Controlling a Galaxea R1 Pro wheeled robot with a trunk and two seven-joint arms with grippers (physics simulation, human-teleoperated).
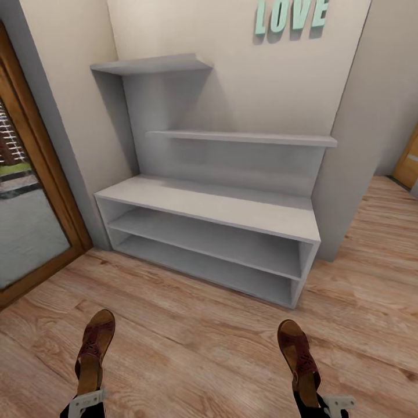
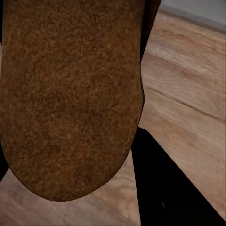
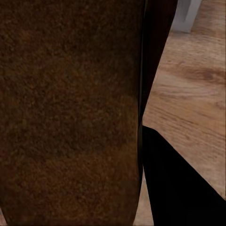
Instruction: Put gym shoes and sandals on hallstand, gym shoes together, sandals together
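Your left gripper pinches the heel of one sandal, toe pointing toward the rack, with wood floor below it. Ahead, the rack stands against the wall, all shelves bare. Your right gripper pinches the other sandal the same way, well apart from the first.
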